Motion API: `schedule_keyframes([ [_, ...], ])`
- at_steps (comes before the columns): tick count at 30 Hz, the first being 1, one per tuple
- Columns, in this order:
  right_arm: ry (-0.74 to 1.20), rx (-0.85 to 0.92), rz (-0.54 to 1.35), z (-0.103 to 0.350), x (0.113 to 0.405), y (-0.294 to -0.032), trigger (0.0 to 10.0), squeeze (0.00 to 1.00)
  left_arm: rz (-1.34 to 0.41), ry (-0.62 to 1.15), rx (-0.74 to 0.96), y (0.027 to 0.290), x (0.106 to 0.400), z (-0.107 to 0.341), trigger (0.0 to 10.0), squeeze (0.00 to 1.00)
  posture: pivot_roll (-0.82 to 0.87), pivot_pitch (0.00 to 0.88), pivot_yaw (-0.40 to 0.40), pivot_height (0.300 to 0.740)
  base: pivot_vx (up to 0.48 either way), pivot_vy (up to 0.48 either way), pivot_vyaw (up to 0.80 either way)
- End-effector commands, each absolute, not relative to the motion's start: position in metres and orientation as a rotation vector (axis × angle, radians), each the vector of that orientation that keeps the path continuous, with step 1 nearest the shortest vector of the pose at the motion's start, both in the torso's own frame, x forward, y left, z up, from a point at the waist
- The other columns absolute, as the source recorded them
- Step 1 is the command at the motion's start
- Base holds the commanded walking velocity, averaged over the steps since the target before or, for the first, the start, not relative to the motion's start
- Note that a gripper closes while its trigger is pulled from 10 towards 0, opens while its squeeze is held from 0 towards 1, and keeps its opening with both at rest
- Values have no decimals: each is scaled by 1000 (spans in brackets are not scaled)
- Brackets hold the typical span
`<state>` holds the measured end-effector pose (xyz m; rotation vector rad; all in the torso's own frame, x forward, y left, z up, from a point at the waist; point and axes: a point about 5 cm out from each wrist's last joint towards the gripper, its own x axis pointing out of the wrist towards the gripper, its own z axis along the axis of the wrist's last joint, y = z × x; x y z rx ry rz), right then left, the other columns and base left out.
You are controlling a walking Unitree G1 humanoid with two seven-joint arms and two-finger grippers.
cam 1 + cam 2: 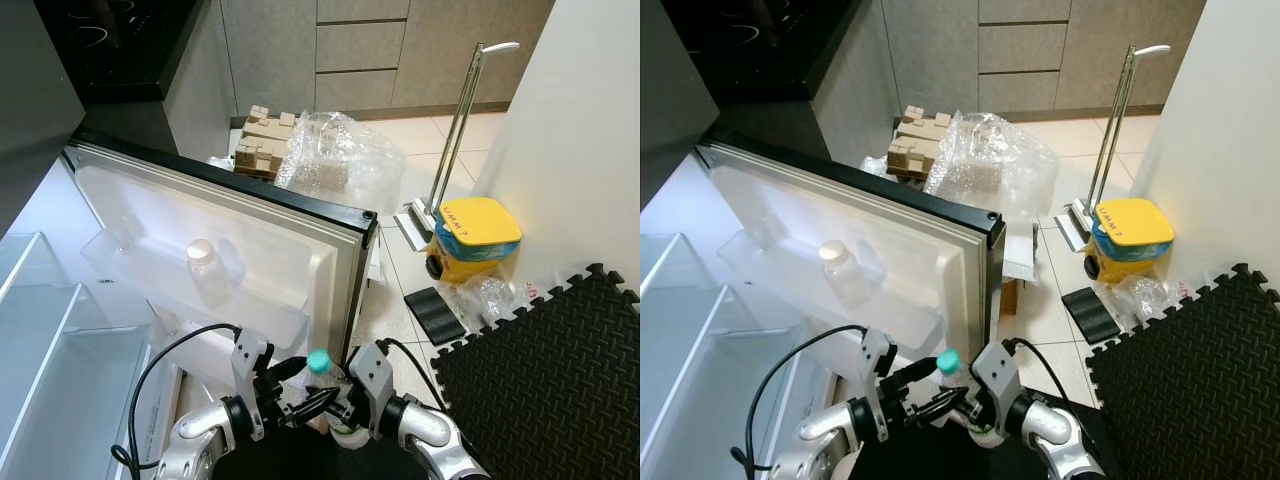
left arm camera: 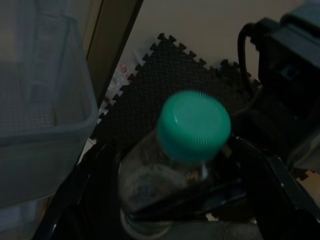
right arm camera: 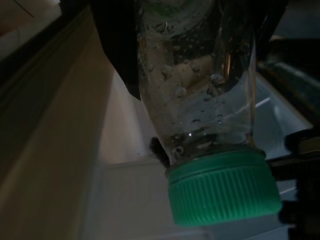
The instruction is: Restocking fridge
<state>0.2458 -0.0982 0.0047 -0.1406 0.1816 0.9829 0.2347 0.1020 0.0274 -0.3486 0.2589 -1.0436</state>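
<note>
A clear plastic bottle (image 1: 322, 372) with a green cap (image 2: 194, 125) is held upright low in front of me, just beside the open fridge door (image 1: 250, 215). My right gripper (image 1: 343, 408) is shut on its body, whose wet wall shows close up in the right wrist view (image 3: 200, 95). From the left my left gripper (image 1: 300, 390) reaches toward it, fingers (image 2: 272, 182) spread open on either side of the bottle's neck. A white-capped bottle (image 1: 205, 268) stands in the door's shelf (image 1: 265, 318).
Fridge interior shelves (image 1: 45, 330) lie at left. Beyond the door are a bubble-wrap heap (image 1: 340, 155) and a box of blocks (image 1: 262, 140). A yellow container (image 1: 478, 235), a long-handled dustpan (image 1: 455, 130) and a black foam mat (image 1: 560, 370) are on the right.
</note>
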Motion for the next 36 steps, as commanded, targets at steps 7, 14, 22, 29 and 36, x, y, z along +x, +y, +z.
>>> schedule_keyframes([
  [7, 148, -141, 1027, 8, 243, -97, 10000, 0, -1029, 225, -399, 102, 236, 36, 10000, 0, -102, 104, 18, 740, 0, 0, 0],
  [14, 126, -131, 1039, 12, 243, -95, 10000, 0, -1031, 237, -404, 100, 236, 34, 10000, 0, -108, 104, 23, 740, 0, 0, 0],
  [22, 122, -118, 1038, 12, 242, -94, 10000, 0, -1028, 257, -411, 101, 235, 34, 0, 0, -107, 106, 23, 740, 0, 0, 0],
  [29, 123, -114, 1041, 13, 242, -94, 10000, 0, -1027, 259, -420, 102, 234, 33, 0, 0, -106, 107, 24, 740, 0, 0, 0],
  [36, 125, -112, 1045, 13, 241, -94, 10000, 0, -1024, 259, -429, 102, 234, 33, 0, 0, -107, 106, 24, 740, 0, 0, 0],
])
